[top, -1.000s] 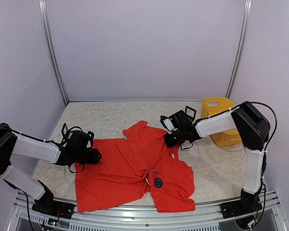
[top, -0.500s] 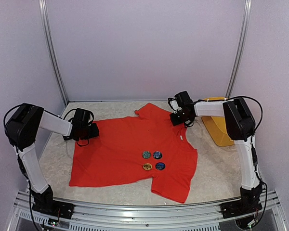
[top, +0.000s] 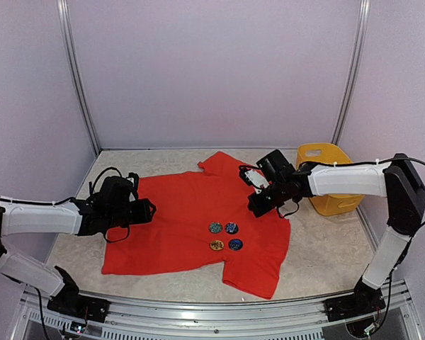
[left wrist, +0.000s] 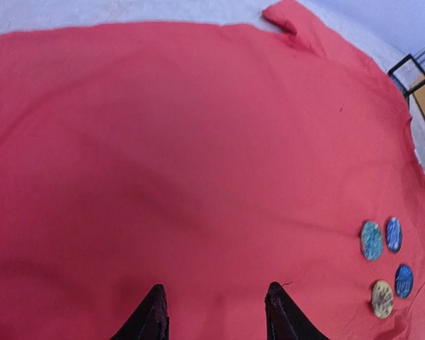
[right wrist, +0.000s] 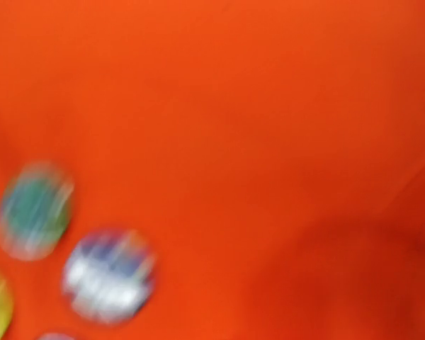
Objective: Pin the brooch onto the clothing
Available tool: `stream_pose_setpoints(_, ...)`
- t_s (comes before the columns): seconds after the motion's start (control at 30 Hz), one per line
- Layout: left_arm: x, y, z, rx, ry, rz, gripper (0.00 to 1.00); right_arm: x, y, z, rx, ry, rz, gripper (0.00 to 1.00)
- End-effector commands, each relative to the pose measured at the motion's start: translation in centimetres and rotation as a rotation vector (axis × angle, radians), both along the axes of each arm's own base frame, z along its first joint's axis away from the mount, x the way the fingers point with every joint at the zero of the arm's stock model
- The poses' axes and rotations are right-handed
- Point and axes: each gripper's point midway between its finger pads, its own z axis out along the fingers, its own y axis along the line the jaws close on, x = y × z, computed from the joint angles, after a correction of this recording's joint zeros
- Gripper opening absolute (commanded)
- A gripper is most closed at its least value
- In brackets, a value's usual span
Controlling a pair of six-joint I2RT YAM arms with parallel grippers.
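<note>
The desk (top: 312,248) is carrying everything, and most of its middle is being covered by the red-orange T-shirt (top: 177,219), which is lying spread out and nearly flat, collar toward the right and hem toward the left. The yellow basket (top: 334,202) is standing off the shirt at the right rear. It is playing no visible part in the task.

The left end effector (left wrist: 214,315) is hovering over the shirt's left side. Its fingers are standing apart, with bare fabric showing between them and nothing held. The right end effector (top: 257,207) is reaching over the shirt's right shoulder area, just behind the badges. Its wrist view is blurred and is showing no fingers. It is reading as closed, and no brooch is showing in it from above.

Four round brooches are sitting on the shirt's lower right chest in a tight square: a teal brooch (top: 215,227), a blue brooch (top: 231,227), a yellow brooch (top: 217,245) and a second blue brooch (top: 235,244).

Judging from this, the work is looking close to finished. The shirt is laid out, the badges are resting on it, and neither arm is carrying one. Whether each pin is actually going through the cloth is not showing. If any badge is only lying loose, fastening it is what is left.
</note>
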Motion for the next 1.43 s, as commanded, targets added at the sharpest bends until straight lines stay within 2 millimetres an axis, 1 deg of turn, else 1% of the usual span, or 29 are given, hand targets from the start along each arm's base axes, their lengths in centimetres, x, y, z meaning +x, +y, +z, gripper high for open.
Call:
stream_pose_setpoints(0.0, -6.1, 1.6, -5.2, -0.082, 0.192, 0.07, 0.43, -9.3, -0.7, -5.0, -0.039, 0.263, -0.004, 0.0)
stream_pose_setpoints(0.1, -9.4, 2.4, -7.7, -0.112, 0.27, 0.099, 0.43, -15.3, -1.9, -7.5, -0.066, 0.4, -0.012, 0.0)
stream_pose_setpoints(0.23, -12.8, 4.0, -10.2, -0.065, 0.352, 0.148, 0.43, -21.5, -4.6, -9.5, -0.095, 0.513, -0.087, 0.0)
stream_pose_setpoints(0.27, -13.6, 4.5, -10.8, -0.055, 0.374, 0.165, 0.43, -22.8, -5.3, -9.9, -0.106, 0.541, -0.101, 0.0)
stream_pose_setpoints(0.33, -15.1, 5.7, -11.7, -0.038, 0.413, 0.208, 0.43, -24.2, -6.4, -10.0, -0.127, 0.566, -0.131, 0.0)
stream_pose_setpoints(0.4, -16.1, 6.8, -12.2, -0.02, 0.425, 0.238, 0.42, -24.4, -6.7, -9.2, -0.125, 0.555, -0.14, 0.0)
stream_pose_setpoints(0.43, -16.1, 7.0, -12.1, -0.016, 0.413, 0.24, 0.41, -23.9, -6.6, -8.5, -0.112, 0.527, -0.14, 0.0)
stream_pose_setpoints(0.47, -15.6, 6.9, -11.1, -0.026, 0.373, 0.239, 0.4, -23.0, -6.3, -7.5, -0.096, 0.486, -0.141, 0.0)
stream_pose_setpoints(0.5, -14.8, 6.8, -9.8, -0.028, 0.323, 0.233, 0.4, -21.8, -5.9, -6.2, -0.074, 0.44, -0.136, 0.0)
stream_pose_setpoints(0.53, -13.5, 6.6, -7.8, -0.013, 0.248, 0.221, 0.4, -20.1, -5.1, -4.4, -0.037, 0.392, -0.123, 0.0)
stream_pose_setpoints(0.57, -12.0, 6.4, -5.0, 0.002, 0.156, 0.214, 0.41, -18.2, -4.8, -2.6, -0.01, 0.339, -0.117, 0.04)
stream_pose_setpoints(0.6, -10.0, 6.3, -1.4, 0.019, 0.047, 0.227, 0.44, -15.8, -4.8, -0.6, 0.013, 0.269, -0.122, 0.13)
stream_pose_setpoints(0.63, -8.5, 7.0, 1.0, 0.064, -0.035, 0.245, 0.48, -13.0, -5.2, 1.6, 0.042, 0.19, -0.141, 0.22)
stream_pose_setpoints(0.67, -6.3, 7.4, 4.4, 0.063, -0.128, 0.276, 0.52, -9.8, -5.9, 4.3, 0.079, 0.093, -0.167, 0.3)
stream_pose_setpoints(0.7, -4.5, 7.9, 6.7, 0.082, -0.198, 0.278, 0.56, -6.5, -7.3, 7.2, 0.118, -0.016, -0.218, 0.35)
stream_pose_setpoints(0.73, -2.8, 8.7, 8.3, 0.101, -0.251, 0.287, 0.62, -3.7, -8.6, 10.3, 0.164, -0.132, -0.257, 0.41)
stream_pose_setpoints(0.77, -1.4, 9.5, 9.9, 0.115, -0.305, 0.299, 0.68, -1.2, -10.6, 13.2, 0.198, -0.255, -0.313, 0.48)
stream_pose_setpoints(0.8, -0.3, 10.3, 10.7, 0.154, -0.344, 0.311, 0.74, 0.4, -12.7, 15.6, 0.221, -0.361, -0.368, 0.56)
stream_pose_setpoints(0.83, 0.7, 11.1, 12.0, 0.172, -0.403, 0.338, 0.81, 1.6, -14.5, 17.7, 0.246, -0.462, -0.399, 0.62)
stream_pose_setpoints(0.9, 1.9, 13.0, 13.5, 0.209, -0.466, 0.389, 0.88, 2.8, -18.3, 20.9, 0.286, -0.632, -0.454, 0.69)
stream_pose_setpoints(0.97, 2.7, 14.7, 13.7, 0.208, -0.49, 0.432, 0.96, 3.2, -22.7, 21.9, 0.297, -0.745, -0.536, 0.73)
stream_pose_setpoints(1.0, 2.8, 15.6, 13.6, 0.208, -0.509, 0.447, 0.99, 3.1, -24.8, 21.9, 0.296, -0.786, -0.594, 0.74)
stream_pose_setpoints(1.03, 2.8, 16.3, 13.2, 0.212, -0.521, 0.461, 0.99, 3.0, -26.8, 21.4, 0.304, -0.806, -0.671, 0.74)
stream_pose_setpoints(1.1, 2.4, 17.8, 12.0, 0.211, -0.537, 0.515, 0.99, 2.4, -29.1, 19.8, 0.281, -0.831, -0.778, 0.75)
stream_pose_setpoints(1.13, 2.0, 18.3, 11.3, 0.216, -0.545, 0.532, 0.99, 2.0, -29.8, 18.4, 0.28, -0.82, -0.828, 0.76)
stream_pose_setpoints(1.2, 1.6, 18.1, 10.5, 0.211, -0.578, 0.505, 0.99, 1.5, -30.5, 16.7, 0.297, -0.808, -0.884, 0.77)
stream_pose_setpoints(1.27, 1.4, 17.7, 10.2, 0.193, -0.591, 0.483, 0.99, 1.0, -30.9, 15.2, 0.307, -0.799, -0.912, 0.83)
stream_pose_setpoints(1.3, 1.3, 17.6, 9.9, 0.191, -0.589, 0.481, 0.99, 0.8, -31.0, 14.7, 0.313, -0.796, -0.923, 0.88)
stream_pose_setpoints(1.4, 1.3, 17.8, 9.3, 0.204, -0.574, 0.484, 0.99, 0.4, -31.3, 13.7, 0.294, -0.789, -0.936, 0.89)
